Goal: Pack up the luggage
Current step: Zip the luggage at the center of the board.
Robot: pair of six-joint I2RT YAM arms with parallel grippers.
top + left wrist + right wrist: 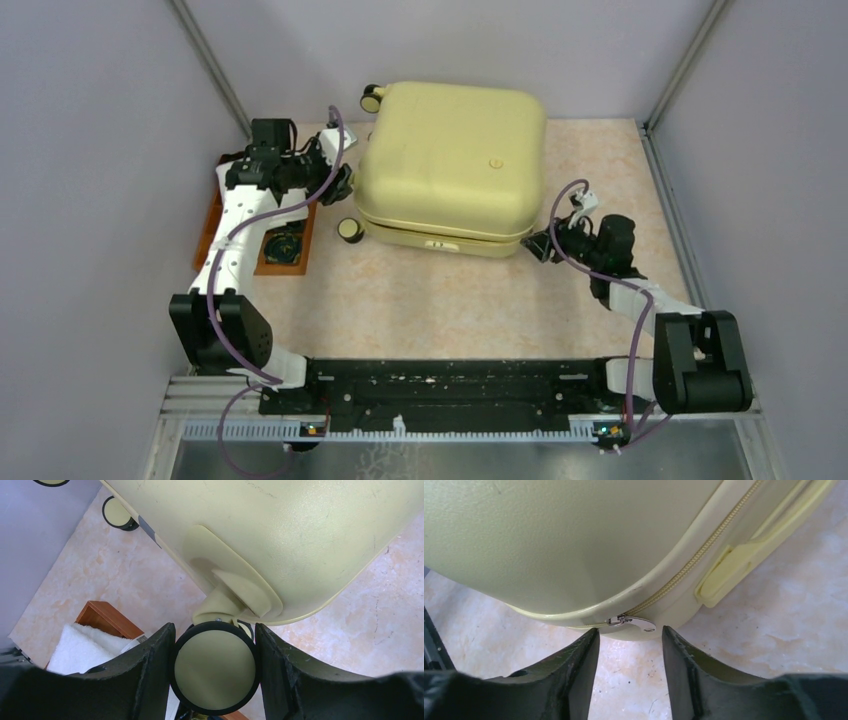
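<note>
The luggage [450,160] lies closed and flat at the back middle of the table, a pale yellow hard shell. My left gripper [338,186] is at its left side, shut on one black-rimmed cream wheel [215,672], whose rim touches both fingers. My right gripper [537,246] is at the near right corner of the luggage [574,540], open, with only bare table between the fingers. The silver zipper pull [636,623] hangs on the seam just past its fingertips [591,640], apart from them. My left gripper [214,630] and right gripper [630,632] both point at the shell.
A wooden tray [208,235] sits under the left arm, holding a dark round item [283,246] and a white towel [80,647]. Another wheel [350,229] sticks out at the luggage's near left corner, one more [372,98] at the back. Grey walls close in on three sides.
</note>
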